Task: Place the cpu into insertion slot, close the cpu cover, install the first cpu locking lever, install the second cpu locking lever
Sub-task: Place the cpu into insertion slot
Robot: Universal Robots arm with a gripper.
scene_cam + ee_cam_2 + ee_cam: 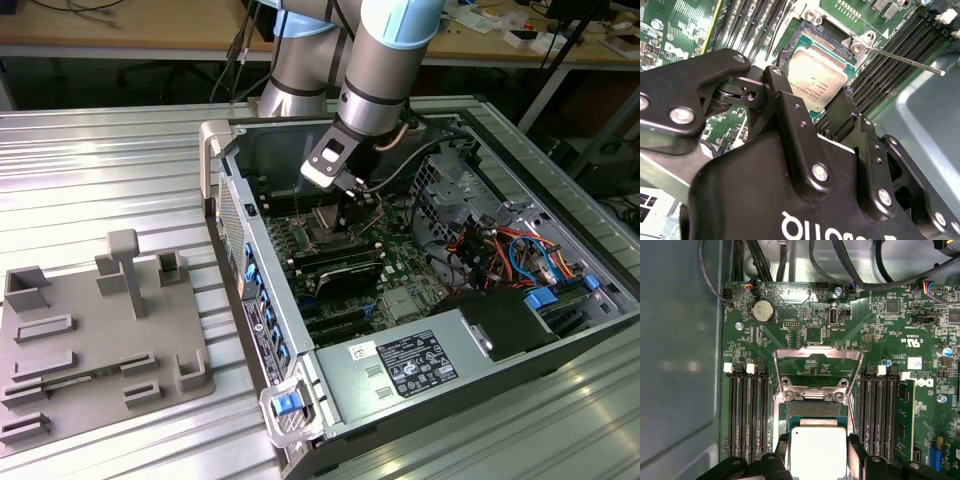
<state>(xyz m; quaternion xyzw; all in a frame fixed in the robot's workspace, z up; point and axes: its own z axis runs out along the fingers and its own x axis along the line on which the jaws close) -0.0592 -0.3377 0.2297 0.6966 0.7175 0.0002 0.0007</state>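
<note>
My gripper [817,457] is shut on the cpu [818,450], a flat silver-topped chip with a green edge, with a black finger [858,452] on each side. In both wrist views the chip hangs close over the insertion slot [812,409] and is offset, so a strip of the slot's dark contacts shows beyond it. The cpu cover [817,352], a thin silver frame, stands swung open past the slot. In the second wrist view the cpu [816,80] sits between the fingers [790,117], and a thin lever rod [905,61] juts out beside the slot [815,36]. The exterior view has the gripper [345,205] low inside the open computer case.
Long black memory slots [747,412] flank the socket on both sides. A grey power supply box [405,365] with a white label sits at the case's near end, and cables [500,250] crowd the exterior view's right. A grey fixture plate [95,340] lies left of the case.
</note>
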